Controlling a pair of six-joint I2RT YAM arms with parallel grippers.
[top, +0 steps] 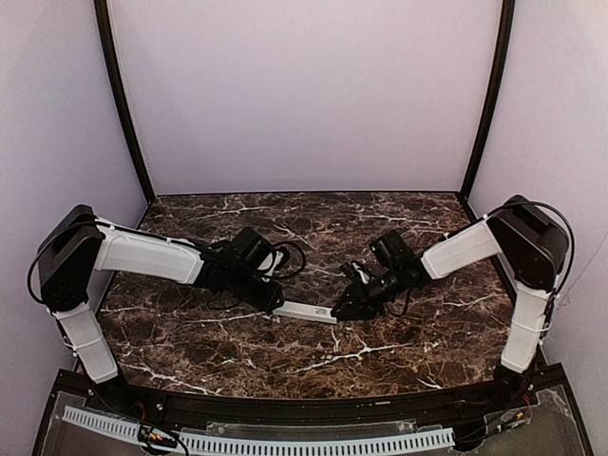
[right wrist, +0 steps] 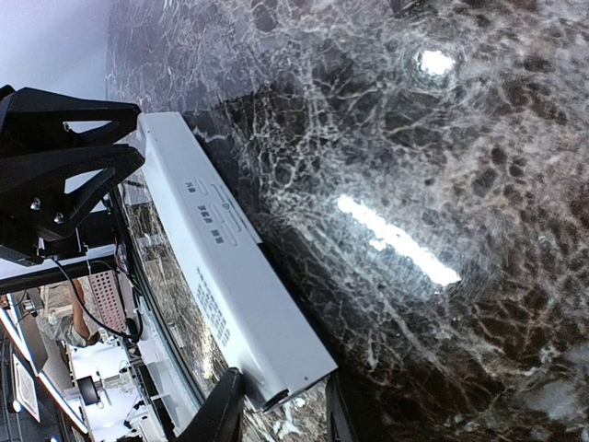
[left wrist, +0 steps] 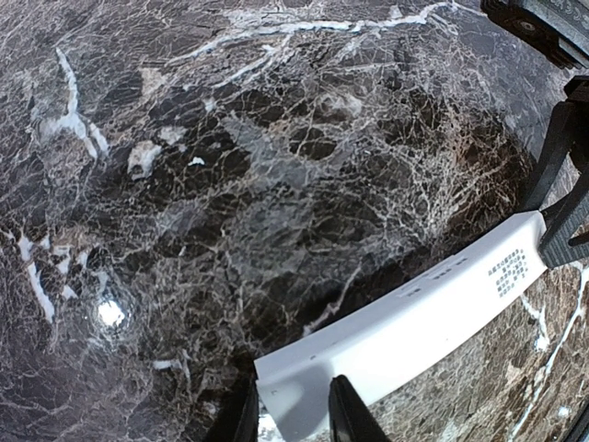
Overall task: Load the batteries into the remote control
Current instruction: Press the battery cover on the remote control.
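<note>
The white remote control (top: 306, 312) lies between my two grippers over the middle of the marble table, its printed back face towards the cameras. My left gripper (top: 274, 302) is shut on its left end; in the left wrist view the fingers (left wrist: 348, 416) straddle that end of the remote (left wrist: 414, 322). My right gripper (top: 342, 310) is shut on its right end; in the right wrist view the remote (right wrist: 230, 276) runs away from the gripper (right wrist: 276, 412) towards the left gripper (right wrist: 55, 175). It casts a shadow on the table. No batteries are in view.
The dark marble table (top: 313, 361) has white walls at the back and sides. A black rail and a white slotted strip (top: 285, 442) run along the near edge. Cables loop behind both wrists.
</note>
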